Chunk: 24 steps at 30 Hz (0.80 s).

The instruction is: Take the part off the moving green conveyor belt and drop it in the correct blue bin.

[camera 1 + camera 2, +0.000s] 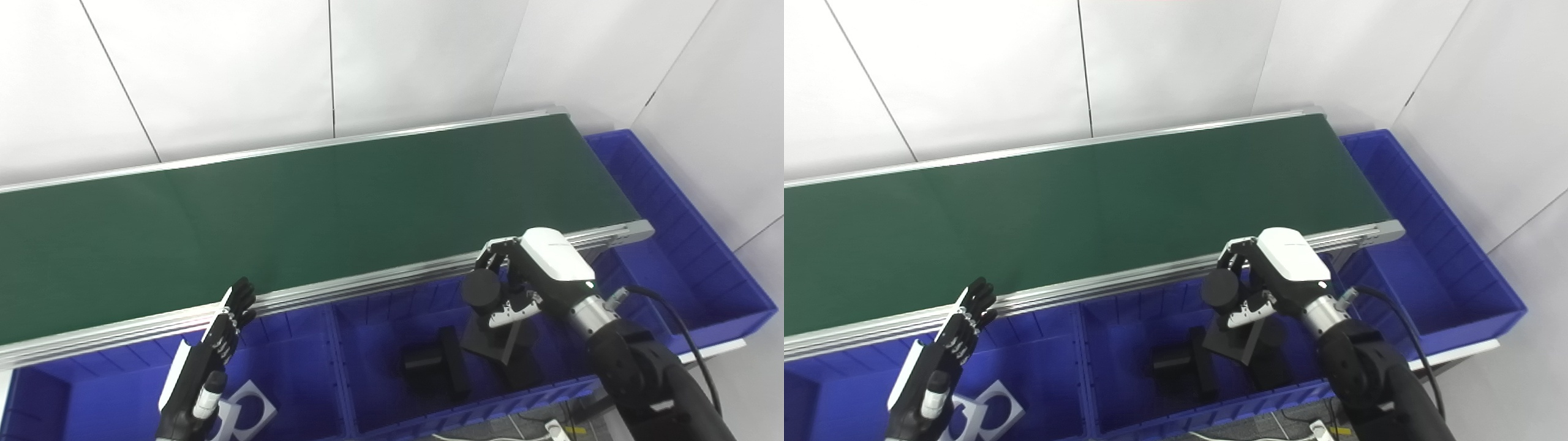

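Note:
My right hand (527,275) hangs over the middle blue bin (367,343), just in front of the conveyor's near rail. Its fingers are shut on a black part (484,306) with a round top and a flat square base. The base hangs low over other black parts (432,364) lying in that bin. The green conveyor belt (306,208) carries nothing in view. My left hand (208,361) is open, fingers straight and pointing up, over the left blue bin (288,380) near the rail.
White flat parts (248,407) lie in the left bin beside my left hand. A long blue bin (674,233) wraps the belt's right end. White wall panels stand behind the conveyor. A cable (686,324) trails from my right wrist.

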Tool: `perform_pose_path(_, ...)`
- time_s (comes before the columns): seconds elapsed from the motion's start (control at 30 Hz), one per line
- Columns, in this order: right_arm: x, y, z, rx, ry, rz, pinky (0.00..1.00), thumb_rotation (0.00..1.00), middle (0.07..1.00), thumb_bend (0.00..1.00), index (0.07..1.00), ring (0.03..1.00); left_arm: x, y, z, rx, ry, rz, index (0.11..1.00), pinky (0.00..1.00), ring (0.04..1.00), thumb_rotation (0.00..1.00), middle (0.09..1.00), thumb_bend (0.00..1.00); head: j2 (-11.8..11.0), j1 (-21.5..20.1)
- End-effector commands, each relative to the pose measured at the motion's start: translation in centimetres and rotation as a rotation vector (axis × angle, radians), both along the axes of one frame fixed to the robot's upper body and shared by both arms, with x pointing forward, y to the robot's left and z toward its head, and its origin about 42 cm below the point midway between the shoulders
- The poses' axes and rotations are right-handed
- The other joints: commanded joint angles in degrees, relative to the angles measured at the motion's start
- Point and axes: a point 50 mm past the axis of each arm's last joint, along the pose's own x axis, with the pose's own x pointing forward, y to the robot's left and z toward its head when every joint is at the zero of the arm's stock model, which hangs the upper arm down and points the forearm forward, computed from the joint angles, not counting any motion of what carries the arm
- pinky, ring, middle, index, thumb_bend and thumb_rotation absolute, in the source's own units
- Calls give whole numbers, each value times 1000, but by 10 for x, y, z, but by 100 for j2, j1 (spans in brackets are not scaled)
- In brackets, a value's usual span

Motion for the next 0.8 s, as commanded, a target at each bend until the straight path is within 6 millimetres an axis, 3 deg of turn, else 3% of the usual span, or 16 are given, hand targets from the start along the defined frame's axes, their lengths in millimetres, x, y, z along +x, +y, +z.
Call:
perform_pose_path(0.0,12,-4,10,-51,-31,14,223,0,465,529,488,286,4,-1,13,-27,-73,-9,969,947,966,974,976,942,14,9)
perform_pose_path(0.27,27,7,-11,-140,25,57,205,0,471,532,483,255,3,-1,16,-43,-79,-16,969,932,954,973,966,901,68,52)
perform_pose_path(0.47,27,10,-21,-153,48,52,160,0,470,532,484,218,5,-2,17,-44,-84,-18,968,933,949,980,963,875,89,95)
perform_pose_path(0.77,28,14,-29,-160,103,68,173,0,470,531,484,232,7,-3,18,-50,-88,-21,967,929,948,970,964,875,105,113)
